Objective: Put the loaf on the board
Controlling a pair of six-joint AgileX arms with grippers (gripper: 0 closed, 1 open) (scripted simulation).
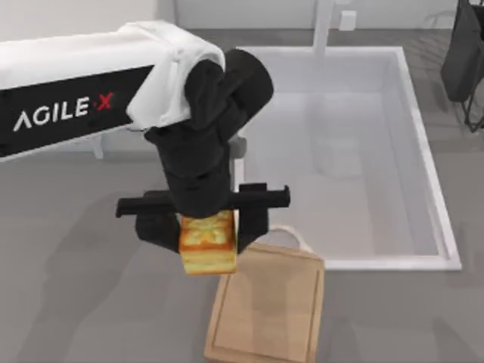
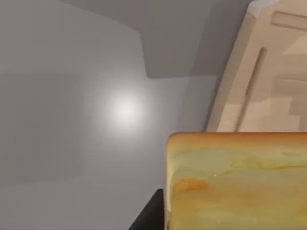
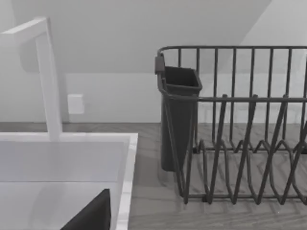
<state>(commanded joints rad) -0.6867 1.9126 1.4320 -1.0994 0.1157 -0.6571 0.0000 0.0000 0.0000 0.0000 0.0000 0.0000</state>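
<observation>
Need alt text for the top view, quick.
The left gripper holds the loaf just above the board's upper-left corner, beside a white sink. A dark dish rack sits at the top right.

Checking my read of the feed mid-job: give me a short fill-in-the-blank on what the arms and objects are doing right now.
1. The left tool is shut on the ____.
2. The loaf hangs by the board's ____ corner in the top view.
3. The white basin right of the arm is a ____.
4. The right wrist view faces a dark wire ____.

Missing: loaf; upper left; sink; dish rack
</observation>
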